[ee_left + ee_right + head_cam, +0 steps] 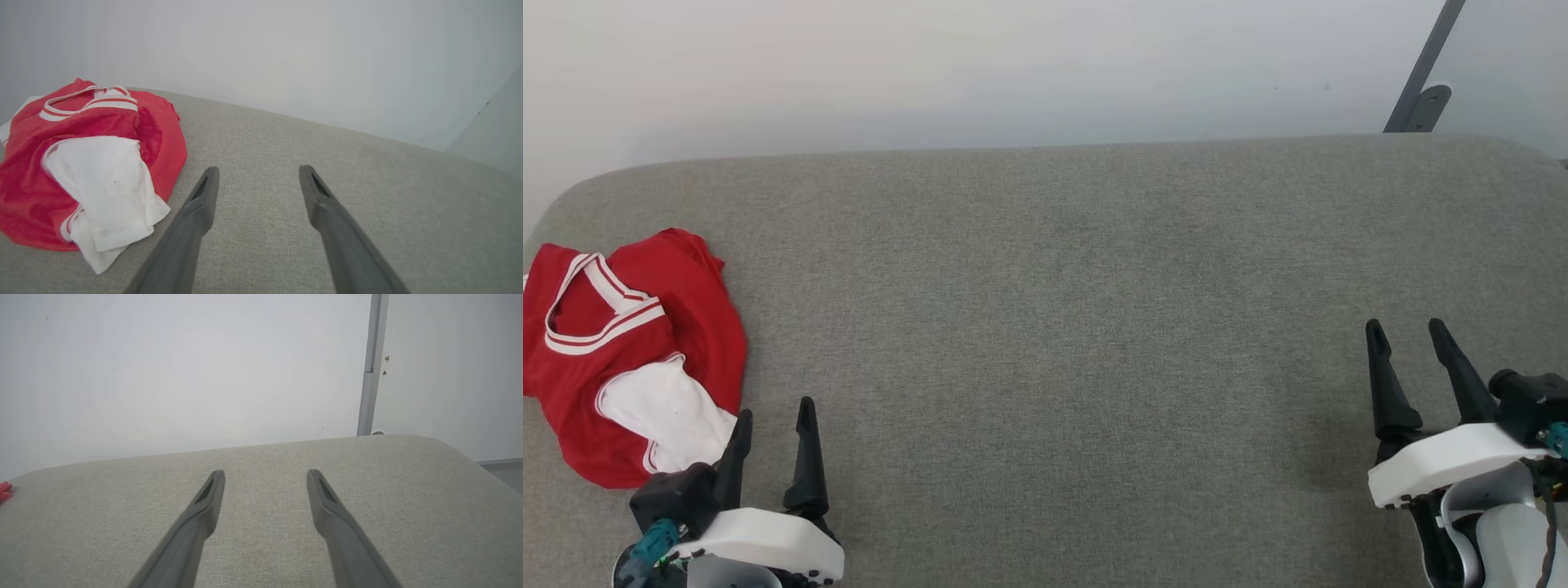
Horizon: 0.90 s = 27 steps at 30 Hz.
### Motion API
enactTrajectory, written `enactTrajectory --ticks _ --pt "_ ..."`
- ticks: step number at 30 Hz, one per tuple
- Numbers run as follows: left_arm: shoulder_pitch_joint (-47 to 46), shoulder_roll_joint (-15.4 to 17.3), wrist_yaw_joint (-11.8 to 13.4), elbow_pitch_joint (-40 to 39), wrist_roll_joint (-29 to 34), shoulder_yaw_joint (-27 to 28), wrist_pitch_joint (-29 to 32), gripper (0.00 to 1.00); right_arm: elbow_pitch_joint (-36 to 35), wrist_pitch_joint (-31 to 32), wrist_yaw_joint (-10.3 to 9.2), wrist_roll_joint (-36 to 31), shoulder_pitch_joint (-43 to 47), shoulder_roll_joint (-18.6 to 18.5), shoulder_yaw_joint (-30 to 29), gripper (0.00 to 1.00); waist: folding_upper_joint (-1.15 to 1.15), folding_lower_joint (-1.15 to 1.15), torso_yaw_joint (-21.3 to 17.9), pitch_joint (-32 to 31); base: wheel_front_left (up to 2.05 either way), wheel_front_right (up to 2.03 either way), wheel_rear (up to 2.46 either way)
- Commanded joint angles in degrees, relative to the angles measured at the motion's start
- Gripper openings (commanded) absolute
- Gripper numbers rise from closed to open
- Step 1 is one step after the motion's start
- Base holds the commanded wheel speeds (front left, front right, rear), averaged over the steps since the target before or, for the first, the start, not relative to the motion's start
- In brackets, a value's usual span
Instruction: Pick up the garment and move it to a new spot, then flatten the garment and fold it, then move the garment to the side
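the garment (629, 351) lies bunched at the grey couch's (1062, 327) left end; left gripper (772, 429) beside it, jaws wide, likely ready to grab; right gripper (1413, 343) wide, well apart.

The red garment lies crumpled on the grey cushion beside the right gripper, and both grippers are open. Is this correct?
No. The garment lies beside the left gripper, not the right gripper, as the head view shows. It is crumpled on the grey cushion, and both grippers are open.
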Motion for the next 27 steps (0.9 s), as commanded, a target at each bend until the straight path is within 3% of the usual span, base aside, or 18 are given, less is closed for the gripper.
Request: enactTrajectory --ticks 1,18,27 --pt "-0.57 0.16 -0.22 -0.2 2.07 0.11 -0.6 1.0 0.02 -0.71 0.01 -1.25 -1.21 -0.58 0.08 1.0 0.0 0.0 0.04 0.13 0.0 0.0 0.0" --pt "-0.77 -0.97 -2.23 0.6 8.35 1.14 -2.62 1.0 0.59 -2.63 0.02 -4.3 -1.1 -0.48 -1.54 1.0 0.0 0.0 1.2 0.61 0.0 0.0 0.0" --pt "-0.82 -1.98 -2.79 1.17 11.16 1.9 -3.6 1.0 0.51 -3.68 0.01 -7.26 0.04 1.19 -2.08 1.0 0.0 0.0 6.49 0.33 0.0 0.0 0.0"
